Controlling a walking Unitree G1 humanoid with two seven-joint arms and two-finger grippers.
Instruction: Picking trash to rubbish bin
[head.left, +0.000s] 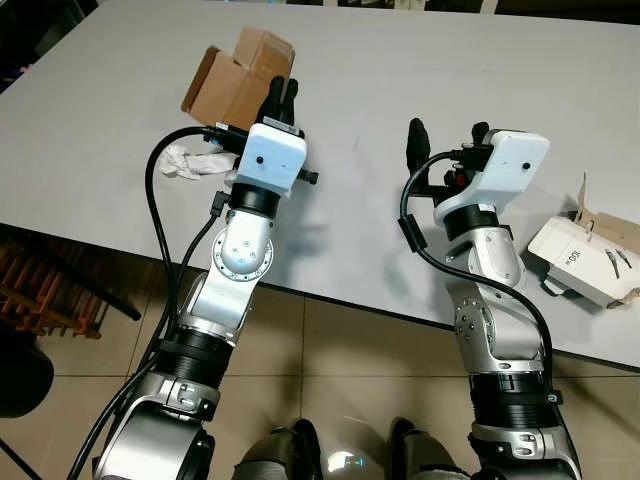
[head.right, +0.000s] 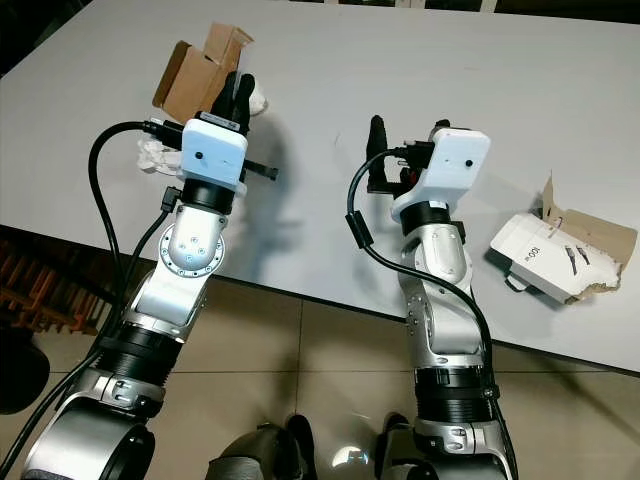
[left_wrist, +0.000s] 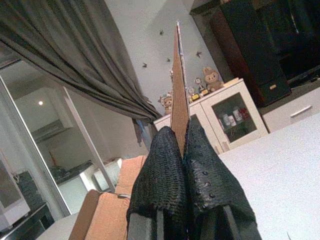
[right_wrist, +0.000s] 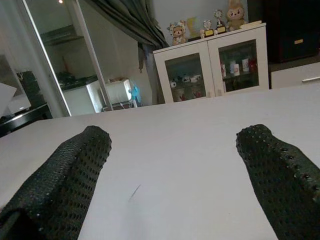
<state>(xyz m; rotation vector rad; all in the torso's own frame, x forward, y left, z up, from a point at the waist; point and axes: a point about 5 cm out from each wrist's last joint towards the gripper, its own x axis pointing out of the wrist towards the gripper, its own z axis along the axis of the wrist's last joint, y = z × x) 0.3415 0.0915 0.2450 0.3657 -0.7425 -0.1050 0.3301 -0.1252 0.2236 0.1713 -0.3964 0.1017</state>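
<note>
Left eye view: two silver arms reach forward over a pale grey table (head.left: 400, 90). The left gripper (head.left: 281, 100) has its black fingers pressed together on a flap of a brown cardboard box (head.left: 235, 80), which sits just beyond the fingertips, tilted. Crumpled white paper (head.left: 190, 162) lies on the table beside the left wrist, on its outer side. The right gripper (head.left: 447, 135) hovers above bare table with its fingers spread apart, grasping nothing. A torn white carton (head.left: 585, 255) lies well off to the right gripper's outer side, near the table edge.

Right eye view: the same scene, slightly shifted. The brown box is pinched at the left fingertips, the crumpled paper lies beside that wrist, and the white carton rests apart from the right arm. Tiled floor (head.right: 320, 350) shows below the table edge.

Left wrist view: the two textured fingers (left_wrist: 160, 180) are clenched on a thin upright cardboard flap (left_wrist: 178, 90). More of the box sits beside the fingers. Beyond are a white glass-door cabinet (left_wrist: 225, 117) and a grey curtain (left_wrist: 70, 55).

Right wrist view: the two fingers (right_wrist: 65, 180) stand wide apart with bare table between them. The white cabinet with small figures on top stands beyond.
</note>
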